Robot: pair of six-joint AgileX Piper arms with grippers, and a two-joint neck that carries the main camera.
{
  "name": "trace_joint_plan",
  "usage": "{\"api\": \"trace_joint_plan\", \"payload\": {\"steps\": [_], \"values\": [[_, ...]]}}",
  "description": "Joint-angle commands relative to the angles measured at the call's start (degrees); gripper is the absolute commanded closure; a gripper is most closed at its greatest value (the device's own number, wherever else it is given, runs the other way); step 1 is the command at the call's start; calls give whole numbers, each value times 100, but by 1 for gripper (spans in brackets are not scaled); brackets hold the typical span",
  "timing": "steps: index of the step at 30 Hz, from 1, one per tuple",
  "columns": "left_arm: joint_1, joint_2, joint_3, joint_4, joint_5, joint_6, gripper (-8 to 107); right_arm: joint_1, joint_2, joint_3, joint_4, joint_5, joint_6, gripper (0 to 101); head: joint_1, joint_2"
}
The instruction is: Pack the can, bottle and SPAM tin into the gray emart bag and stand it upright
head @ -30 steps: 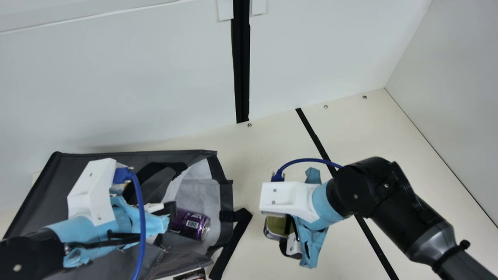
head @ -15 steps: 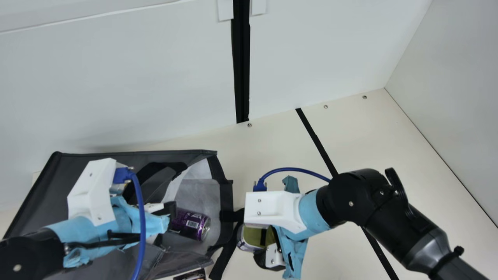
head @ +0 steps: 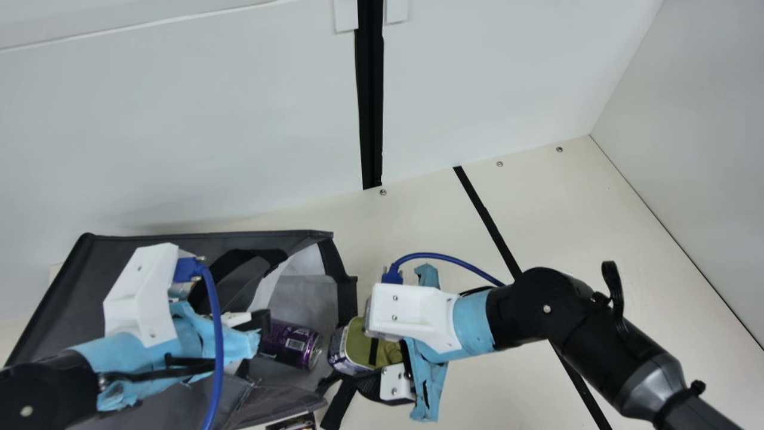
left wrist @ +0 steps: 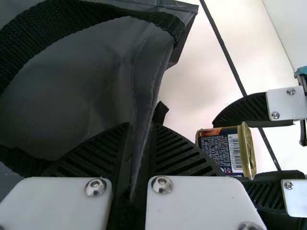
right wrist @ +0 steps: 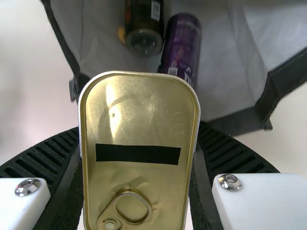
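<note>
The gray bag (head: 65, 310) lies on its side at the left, mouth facing right. My left gripper (head: 262, 322) is at its mouth edge; in the left wrist view the left gripper (left wrist: 140, 163) is shut on the bag's fabric (left wrist: 148, 96). Inside the bag lies the purple can (head: 292, 344); beside it in the right wrist view is the dark bottle (right wrist: 144, 28). My right gripper (head: 385, 364) holds the SPAM tin (head: 361, 349) at the bag's opening. Gold pull-ring lid toward the camera, the tin (right wrist: 139, 110) sits between the fingers of the right gripper (right wrist: 139, 158).
A black strap (head: 341, 403) of the bag lies on the table under the right gripper. A dark printed item (head: 292, 423) shows at the bottom edge. Bare cream table (head: 430, 221) spreads behind and right of the right arm, up to white walls.
My right gripper has moved left with the SPAM tin, from over the table to the bag's mouth. The left arm and the bag have kept still.
</note>
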Motion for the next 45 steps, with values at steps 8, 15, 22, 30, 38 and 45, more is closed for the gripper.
{"api": "trace_joint_plan", "payload": {"steps": [8,15,22,30,38,45], "values": [[0,0,0,0,0,0,107,91,311,143,908,-329,-691,101,-130,-5],[0,0,0,0,0,0,107,254,735,34,1355,-583,-997,101,-130,-5],[0,0,0,0,0,0,107,423,1296,-267,1698,-804,-1209,101,-130,-5],[0,0,0,0,0,0,107,660,1939,-776,1914,-979,-1270,101,-130,-5],[0,0,0,0,0,0,107,919,2526,-1276,2015,-1102,-1184,101,-130,-5],[0,0,0,11,0,0,107,1129,2930,-1678,2042,-1206,-995,101,-130,-5]]}}
